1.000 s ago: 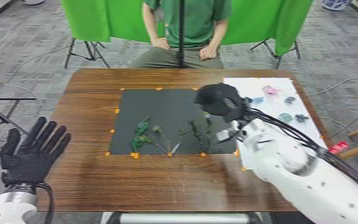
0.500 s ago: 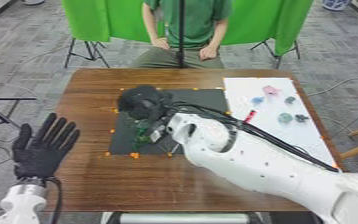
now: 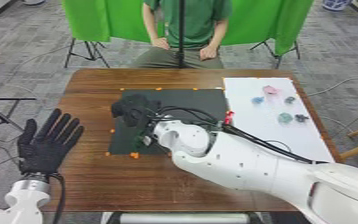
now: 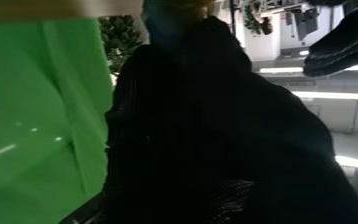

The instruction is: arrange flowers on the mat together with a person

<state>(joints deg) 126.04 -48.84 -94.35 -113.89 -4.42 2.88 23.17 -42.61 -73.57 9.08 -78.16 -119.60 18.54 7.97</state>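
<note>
Over the left part of the dark mat (image 3: pixel 202 97), my right hand (image 3: pixel 133 109) is held fairly low on the mat's far half, its arm crossing the mat from the right. In the right wrist view, my right hand (image 4: pixel 189 125) has finger and thumb half open at a blurred dark blue thing (image 4: pixel 170 22) that looks like a flower. Green stems (image 3: pixel 143 141) lie on the mat just below that hand, partly hidden by it and the arm. Off the table's left edge, my left hand (image 3: pixel 47 152) is open with straight fingers, holding nothing.
A white sheet (image 3: pixel 295 142) on the right bears a pink flower (image 3: pixel 270 90), a blue one (image 3: pixel 257 100) and several green and grey ones (image 3: pixel 286 118). A red marker (image 3: pixel 229 117) shows beside the right arm. Across the table a person sits, hands on lap.
My right hand has swung from the mat's right side to its left side, then shifted slightly left and nearer me. My left hand has moved a little forward and to the right.
</note>
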